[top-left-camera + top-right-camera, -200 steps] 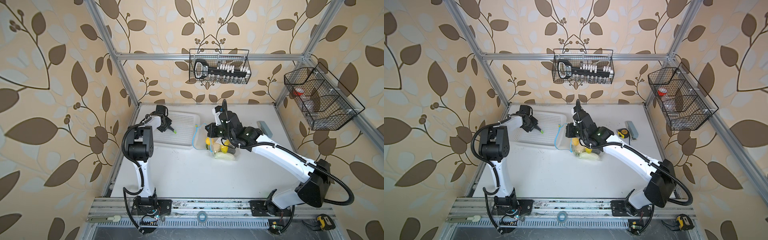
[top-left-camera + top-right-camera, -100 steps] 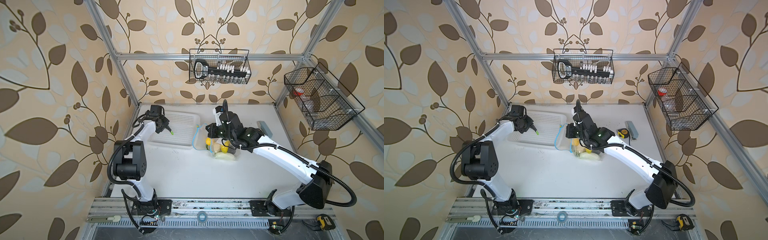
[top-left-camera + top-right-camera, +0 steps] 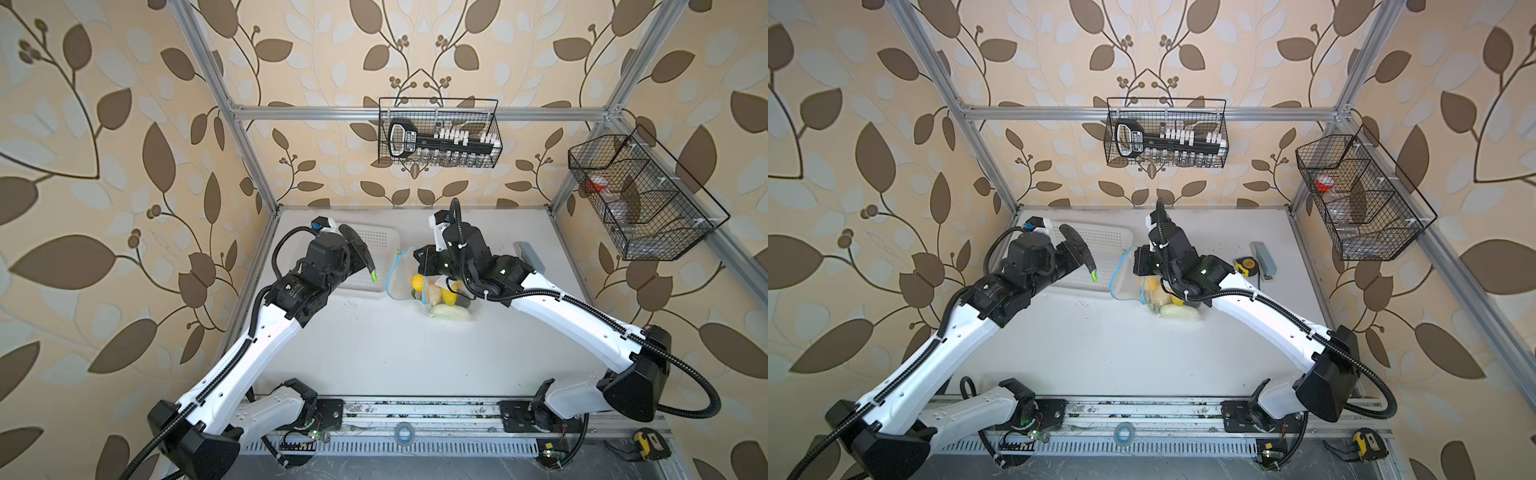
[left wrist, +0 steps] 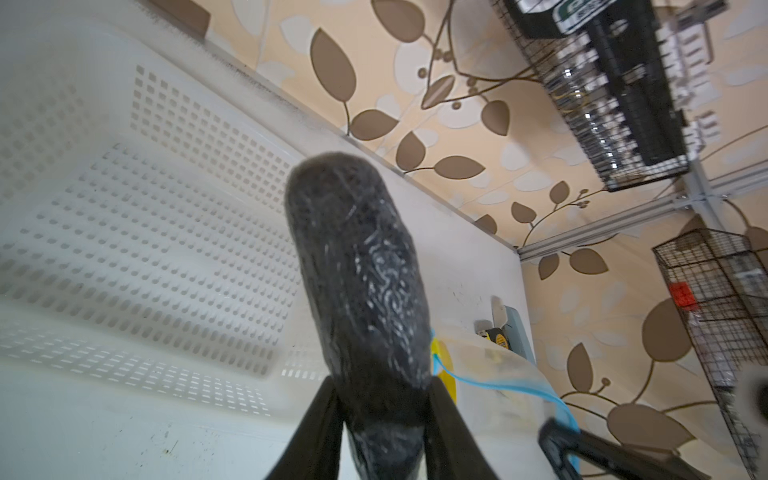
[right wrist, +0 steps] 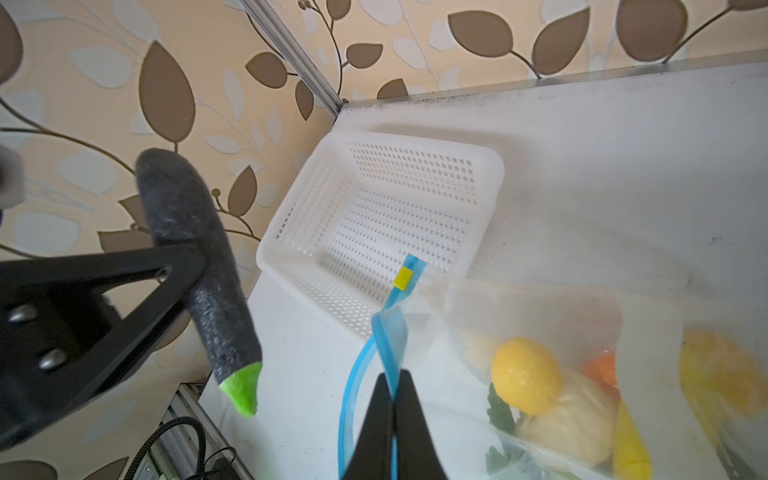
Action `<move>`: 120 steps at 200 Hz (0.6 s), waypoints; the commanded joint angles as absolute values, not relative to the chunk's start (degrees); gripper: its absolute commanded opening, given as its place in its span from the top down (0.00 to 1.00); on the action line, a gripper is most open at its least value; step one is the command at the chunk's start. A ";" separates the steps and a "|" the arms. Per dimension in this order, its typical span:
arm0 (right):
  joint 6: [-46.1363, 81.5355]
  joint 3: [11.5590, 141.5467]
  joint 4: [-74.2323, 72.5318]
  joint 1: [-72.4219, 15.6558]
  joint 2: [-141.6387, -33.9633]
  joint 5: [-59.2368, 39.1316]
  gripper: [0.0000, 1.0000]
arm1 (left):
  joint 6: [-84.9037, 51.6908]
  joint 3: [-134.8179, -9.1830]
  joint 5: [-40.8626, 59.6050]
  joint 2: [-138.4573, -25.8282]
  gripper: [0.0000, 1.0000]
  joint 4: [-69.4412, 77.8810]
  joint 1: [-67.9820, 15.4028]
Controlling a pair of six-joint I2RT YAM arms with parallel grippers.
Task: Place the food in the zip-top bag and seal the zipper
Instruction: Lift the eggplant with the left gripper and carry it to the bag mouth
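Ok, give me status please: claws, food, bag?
Left claw shut on eggplant, raised near basket. Right claw shut on zipper, bag mouth open. Nothing between them.

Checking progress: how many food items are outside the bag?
1: the eggplant, gripped by the left end effector, raised near the basket. Others may be hidden.

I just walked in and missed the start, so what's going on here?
The left tool grips the eggplant in the air by the white basket, not yet in the bag. The right tool is shut on the bag's blue zipper edge, holding the mouth up and open. A lemon and other food lie inside the bag; the zipper is unsealed.
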State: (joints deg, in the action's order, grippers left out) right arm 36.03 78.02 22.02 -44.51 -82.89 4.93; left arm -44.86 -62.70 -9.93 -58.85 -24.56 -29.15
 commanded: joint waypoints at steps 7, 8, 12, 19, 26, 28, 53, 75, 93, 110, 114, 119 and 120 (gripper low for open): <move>36.41 80.02 22.30 -44.82 -82.09 5.36 1.00 | -44.81 -61.70 -17.98 -59.05 0.72 -21.07 -34.92; 36.44 80.04 22.31 -44.82 -82.09 5.32 1.00 | -44.82 -61.70 -18.13 -59.06 0.72 -21.04 -35.13; 36.39 80.07 22.40 -44.82 -81.97 5.36 1.00 | -44.85 -61.73 -18.59 -59.06 0.73 -20.81 -36.07; 36.52 80.07 22.41 -44.82 -81.83 5.45 1.00 | -45.04 -61.45 -19.65 -59.07 0.73 -20.29 -37.72; 36.52 80.07 22.48 -44.81 -81.76 5.45 1.00 | -45.36 -61.05 -20.74 -59.15 0.73 -19.67 -39.24; 36.55 80.07 22.49 -44.82 -81.68 5.45 1.00 | -45.46 -60.99 -20.96 -59.15 0.73 -19.46 -39.49; 36.85 80.72 22.50 -44.82 -81.87 4.95 1.00 | -45.92 -60.74 -23.37 -60.46 0.73 -17.89 -42.99; 37.42 81.45 22.35 -44.82 -82.35 3.98 1.00 | -45.60 -60.83 -25.14 -62.07 0.74 -16.12 -45.56; 37.76 81.93 22.32 -44.91 -82.61 3.60 1.00 | -45.05 -60.54 -26.69 -63.29 0.73 -14.35 -47.50; 37.80 82.51 22.73 -44.93 -82.73 3.48 1.00 | -44.17 -60.55 -27.89 -64.58 0.72 -12.91 -48.75; 37.80 82.68 22.82 -44.91 -82.66 3.60 1.00 | -44.16 -60.56 -27.85 -64.94 0.71 -12.65 -48.93; 37.73 82.86 23.01 -44.90 -82.63 3.66 1.00 | -44.05 -60.67 -27.65 -65.47 0.71 -12.35 -49.04; 37.72 82.87 23.06 -44.90 -82.62 3.63 1.00 | -44.04 -60.70 -27.63 -65.56 0.71 -12.28 -49.04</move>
State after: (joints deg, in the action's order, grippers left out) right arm 37.10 80.03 22.98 -44.51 -82.89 4.25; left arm -45.10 -60.77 -23.62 -64.14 -16.88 -47.86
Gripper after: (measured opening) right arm 0.047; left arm 0.286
